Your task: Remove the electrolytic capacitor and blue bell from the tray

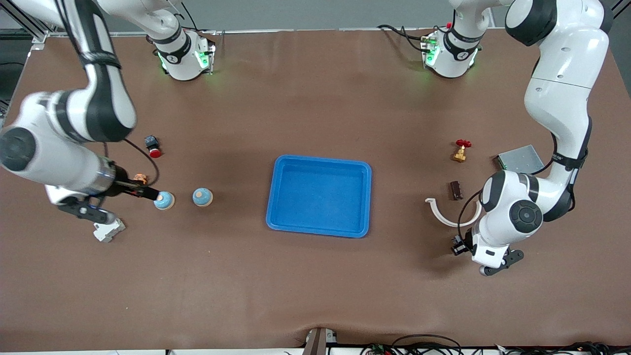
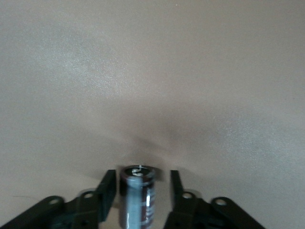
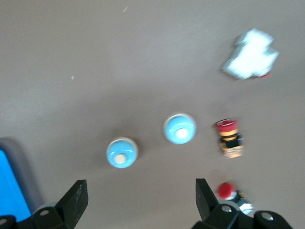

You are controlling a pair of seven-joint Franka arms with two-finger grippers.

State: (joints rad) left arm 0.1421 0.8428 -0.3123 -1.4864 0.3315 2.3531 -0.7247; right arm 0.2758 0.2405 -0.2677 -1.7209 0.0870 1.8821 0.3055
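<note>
A dark cylindrical capacitor (image 2: pixel 137 198) lies on the brown table between the fingers of my left gripper (image 2: pixel 141 180). The jaws are open, with a small gap on each side of it. In the front view this gripper (image 1: pixel 459 245) is low at the table toward the left arm's end. Two blue bells (image 1: pixel 164 200) (image 1: pixel 202 197) stand toward the right arm's end. My right gripper (image 1: pixel 148 192) hangs open and empty above the bell farther from the tray. The right wrist view shows both bells (image 3: pixel 179 129) (image 3: pixel 122 152) below its wide-open jaws (image 3: pixel 140 191).
A blue tray (image 1: pixel 318 159) sits mid-table. Near the left arm lie a white curved piece (image 1: pixel 435 210), a brown block (image 1: pixel 456 190), a red-handled brass valve (image 1: pixel 461 150) and a grey metal box (image 1: pixel 522 159). Near the right arm lie a red button (image 1: pixel 154 147), an orange part (image 1: pixel 140 177) and a white part (image 1: pixel 109 230).
</note>
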